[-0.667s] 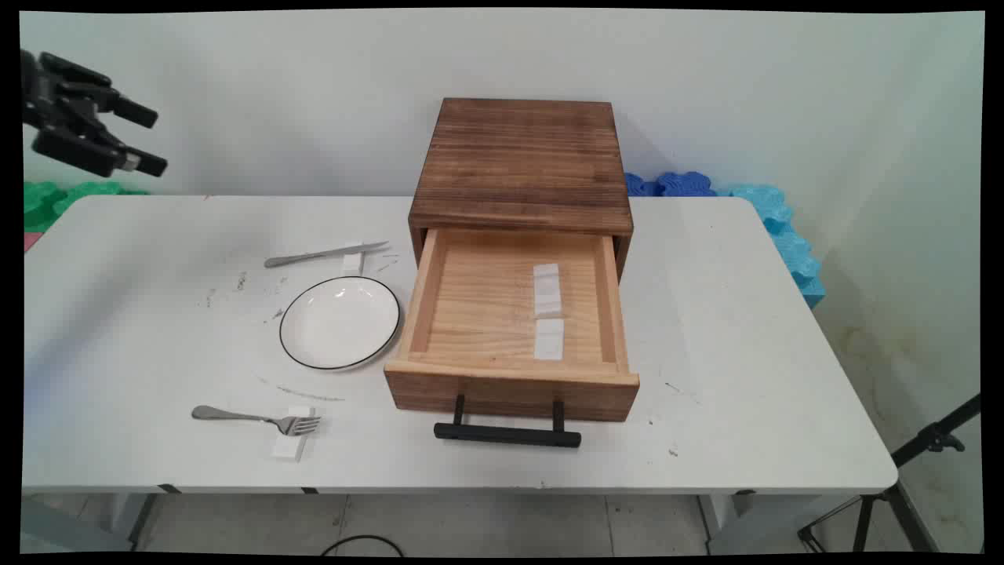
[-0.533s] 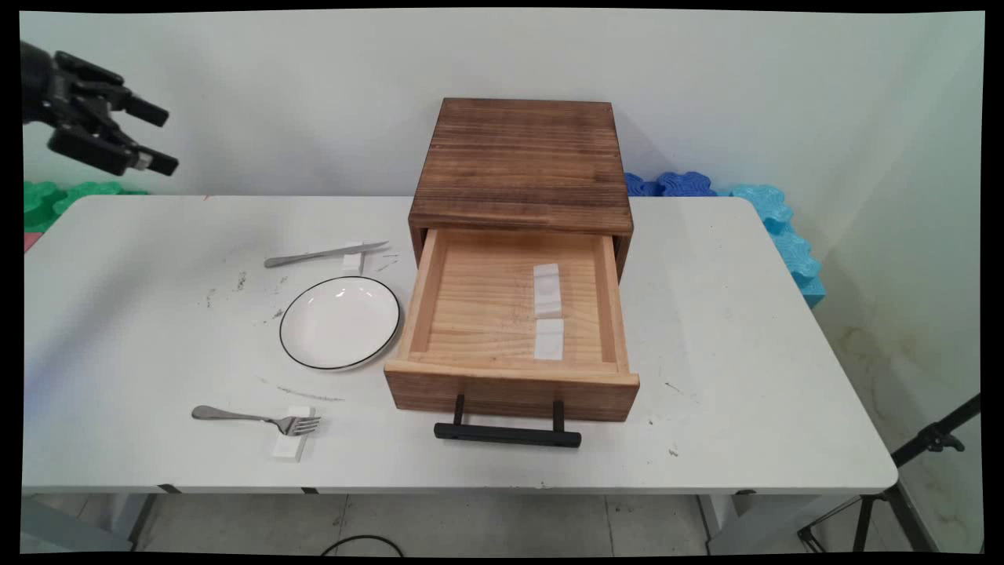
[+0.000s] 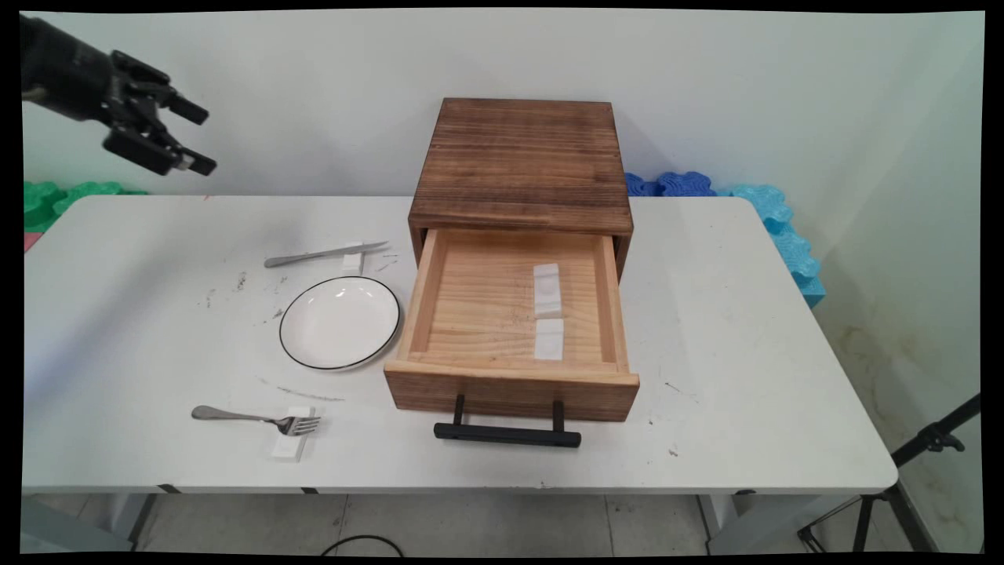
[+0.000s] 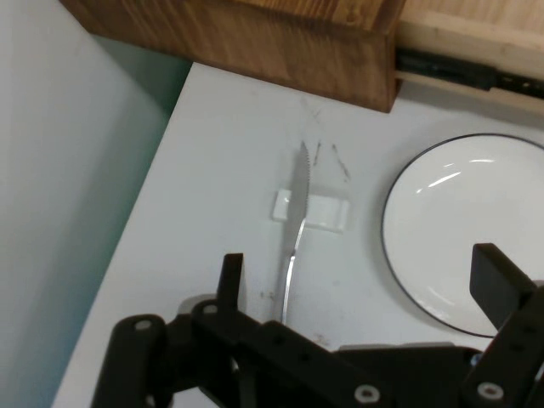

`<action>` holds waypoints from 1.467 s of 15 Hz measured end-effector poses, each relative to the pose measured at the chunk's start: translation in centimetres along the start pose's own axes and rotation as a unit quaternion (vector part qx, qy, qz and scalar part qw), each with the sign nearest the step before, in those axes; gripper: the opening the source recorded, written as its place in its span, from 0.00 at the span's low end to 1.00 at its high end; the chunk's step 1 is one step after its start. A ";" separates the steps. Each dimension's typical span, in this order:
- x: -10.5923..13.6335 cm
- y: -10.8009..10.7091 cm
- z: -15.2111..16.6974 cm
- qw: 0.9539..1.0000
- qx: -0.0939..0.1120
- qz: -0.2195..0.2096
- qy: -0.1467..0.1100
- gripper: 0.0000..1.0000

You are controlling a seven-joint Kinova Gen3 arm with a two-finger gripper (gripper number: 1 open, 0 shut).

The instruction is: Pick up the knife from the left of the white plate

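Black two-finger pincer (image 3: 200,140) spread wide, empty, high over far-left of white desk (image 3: 118,345). Nearest: slim steel knife (image 4: 295,223) on small white block (image 4: 311,210), just beside round black-rimmed white plate (image 4: 463,231).

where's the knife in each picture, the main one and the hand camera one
Main view: the knife lies left of centre on the table, just behind the white plate, its blade on a small white block.
Hand view: the knife runs up the middle, above the open hand, plate to its right.
Shared landmark: the small white block under the blade.
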 end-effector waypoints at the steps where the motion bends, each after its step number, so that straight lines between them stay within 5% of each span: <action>1: 0.3 -0.3 0.6 1.000 0.000 0.007 -0.004 1.00; 13: 1.3 -4.0 9.3 0.993 -0.014 0.093 -0.077 1.00; 22: 0.1 -5.9 15.5 0.982 -0.059 0.128 -0.123 1.00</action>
